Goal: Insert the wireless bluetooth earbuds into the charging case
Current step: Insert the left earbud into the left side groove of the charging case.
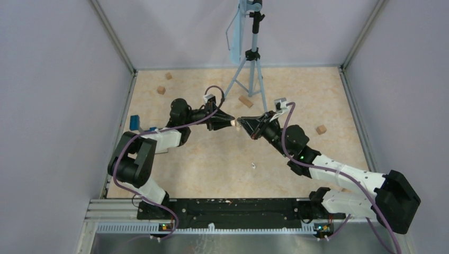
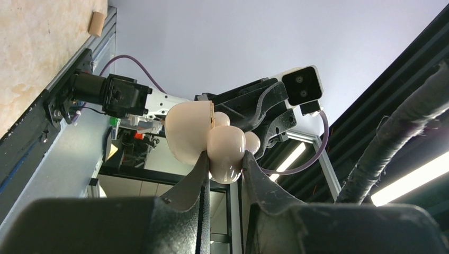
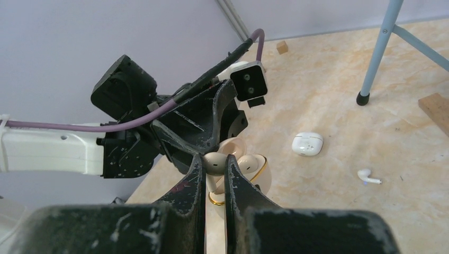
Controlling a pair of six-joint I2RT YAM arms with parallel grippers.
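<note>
My left gripper [image 1: 226, 123] is shut on a cream charging case [image 2: 225, 153] and holds it in the air with its lid [image 2: 185, 132] open. In the right wrist view the case [image 3: 259, 177] shows a gold rim, with one cream earbud [image 3: 249, 161] seated inside. My right gripper [image 3: 214, 161] is shut on a second cream earbud [image 3: 216, 163] right at the case's mouth. The two grippers meet tip to tip above the table's middle, the right gripper [image 1: 244, 126] facing the left. A white earbud [image 3: 369, 177] lies loose on the table and also shows in the top view [image 1: 253, 165].
A closed white case [image 3: 307, 143] lies on the table below the grippers. A tripod [image 1: 249, 69] stands at the back centre. Tan wooden blocks [image 1: 161, 90] [image 1: 245, 100] [image 1: 321, 129] are scattered around. A blue object [image 1: 134, 122] sits by the left wall.
</note>
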